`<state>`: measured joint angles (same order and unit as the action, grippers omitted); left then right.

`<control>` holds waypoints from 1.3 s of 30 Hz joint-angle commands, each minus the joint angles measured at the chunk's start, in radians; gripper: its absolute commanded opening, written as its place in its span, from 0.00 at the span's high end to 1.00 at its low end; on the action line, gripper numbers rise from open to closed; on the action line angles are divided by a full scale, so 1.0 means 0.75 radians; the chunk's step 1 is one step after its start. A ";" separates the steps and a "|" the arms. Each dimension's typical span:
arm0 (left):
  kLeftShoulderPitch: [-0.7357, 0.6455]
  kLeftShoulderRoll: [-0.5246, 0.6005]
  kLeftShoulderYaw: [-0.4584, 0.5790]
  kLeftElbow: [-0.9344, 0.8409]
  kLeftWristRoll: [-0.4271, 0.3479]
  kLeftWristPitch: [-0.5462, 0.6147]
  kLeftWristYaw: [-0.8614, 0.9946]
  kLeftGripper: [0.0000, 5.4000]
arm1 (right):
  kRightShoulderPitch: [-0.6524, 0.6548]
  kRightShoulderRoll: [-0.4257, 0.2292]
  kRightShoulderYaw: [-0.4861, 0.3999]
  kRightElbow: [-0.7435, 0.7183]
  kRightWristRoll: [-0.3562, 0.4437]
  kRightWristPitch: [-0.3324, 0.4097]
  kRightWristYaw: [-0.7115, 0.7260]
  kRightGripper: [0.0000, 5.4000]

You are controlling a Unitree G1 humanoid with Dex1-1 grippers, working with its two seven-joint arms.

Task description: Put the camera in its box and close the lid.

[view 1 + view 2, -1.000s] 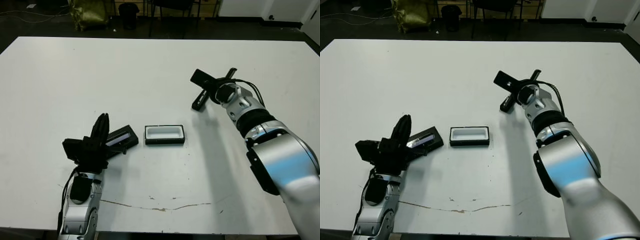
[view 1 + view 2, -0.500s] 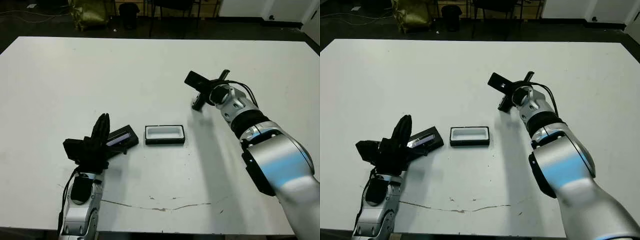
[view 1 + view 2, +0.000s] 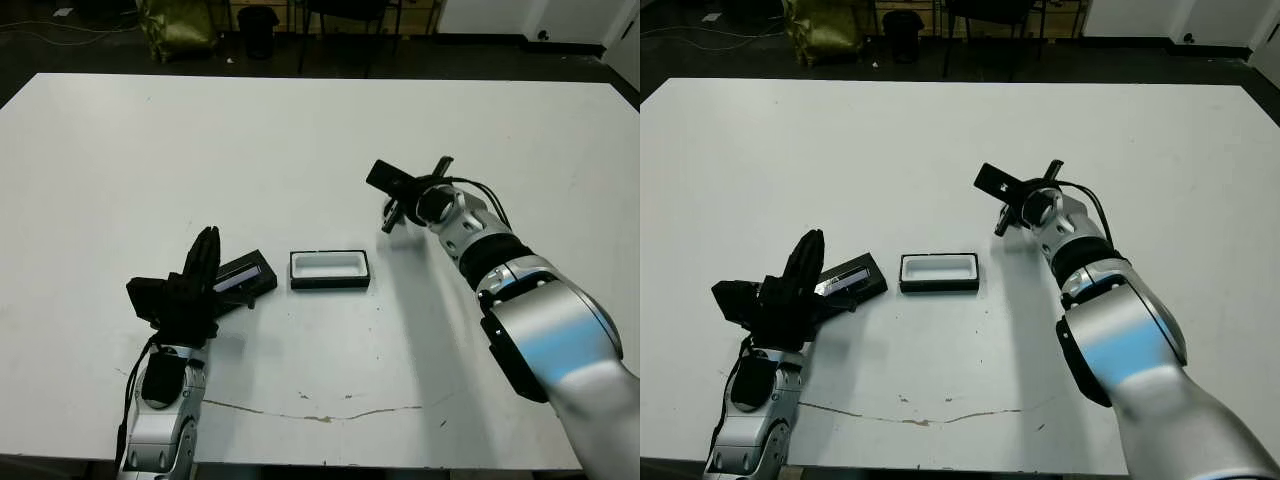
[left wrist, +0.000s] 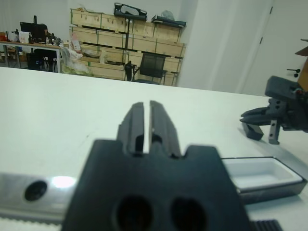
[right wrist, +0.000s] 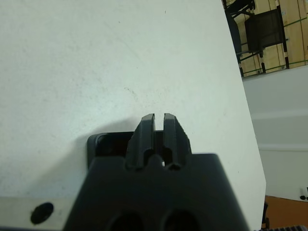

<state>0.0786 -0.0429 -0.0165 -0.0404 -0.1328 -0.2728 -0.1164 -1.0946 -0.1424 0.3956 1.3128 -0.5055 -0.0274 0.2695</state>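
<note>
The box, a small black tray with white lining, lies open near the table's middle, also in the left wrist view. The flat black lid lies tilted just left of it. My left gripper rests shut beside the lid's left end, holding nothing. To the right and beyond the box, my right gripper hangs above the table, pointing down and left, shut on nothing. The camera shows as a black rounded-corner bar behind the fingers. In the left wrist view the right gripper hangs just past the box.
The white table is wide and bare around the three things. A thin brown crack line runs near the front edge. Beyond the far edge are a dark floor, chairs and a yellow bag.
My right gripper has swung left and a little nearer, toward the box, with its tip tilting lower. The left gripper, lid and box have stayed put.
</note>
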 commanded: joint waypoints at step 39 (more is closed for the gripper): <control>0.013 0.000 0.007 0.029 -0.004 -0.002 -0.005 1.00 | 0.160 -0.078 -0.021 -0.081 0.067 -0.089 0.280 1.00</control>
<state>0.0793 -0.0429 -0.0142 -0.0289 -0.1314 -0.2854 -0.1188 -1.0277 -0.1957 0.3760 1.2412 -0.4582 -0.0902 0.4429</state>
